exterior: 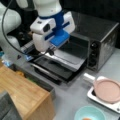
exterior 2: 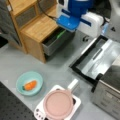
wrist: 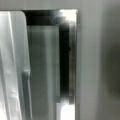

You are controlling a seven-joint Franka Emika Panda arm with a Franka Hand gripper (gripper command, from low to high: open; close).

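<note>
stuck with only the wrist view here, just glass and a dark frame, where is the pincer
Observer: The pincer hangs above the toaster oven's open door.
Operator: anything on that door
Observer: Nothing rests on it; its glass is bare.
Operator: what else is around
Observer: A teal bowl holding a carrot, and a pink-lidded pan on a white cooker.
</note>
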